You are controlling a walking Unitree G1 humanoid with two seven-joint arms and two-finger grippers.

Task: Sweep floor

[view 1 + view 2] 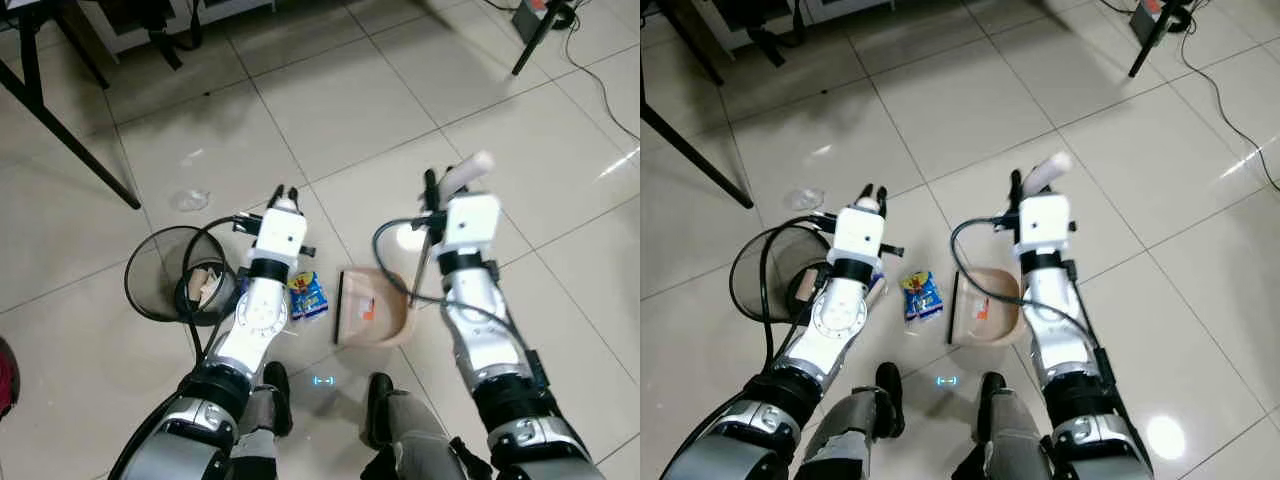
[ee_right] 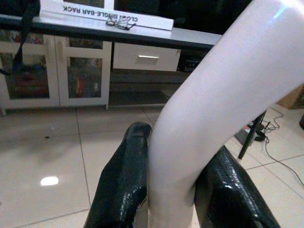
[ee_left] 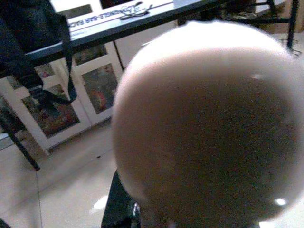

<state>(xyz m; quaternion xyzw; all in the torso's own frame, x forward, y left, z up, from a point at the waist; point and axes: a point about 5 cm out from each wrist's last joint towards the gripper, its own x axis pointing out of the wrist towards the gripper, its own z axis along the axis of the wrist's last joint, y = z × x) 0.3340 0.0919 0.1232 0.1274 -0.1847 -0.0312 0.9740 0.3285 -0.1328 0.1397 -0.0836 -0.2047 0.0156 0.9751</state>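
Observation:
A beige dustpan (image 1: pixel 372 308) rests on the tiled floor between my arms, its long thin handle (image 1: pixel 468 172) rising to my right gripper (image 1: pixel 436 188). That gripper is shut on the handle (image 2: pixel 213 95), one black finger (image 2: pixel 123 180) on each side. A blue and yellow snack packet (image 1: pixel 308 295) lies on the floor just left of the pan. My left gripper (image 1: pixel 286 193) is shut on a pale rounded brush handle (image 3: pixel 209 123). The rest of that handle is hidden behind my left arm.
A black mesh wastebasket (image 1: pixel 150 262) holding trash stands left of my left arm. Crumpled clear plastic (image 1: pixel 190 200) lies beyond it. Black table legs (image 1: pixel 60 130) are at the far left, and a stand leg (image 1: pixel 535 40) and cable (image 1: pixel 600 90) at the far right. My feet (image 1: pixel 275 395) are below.

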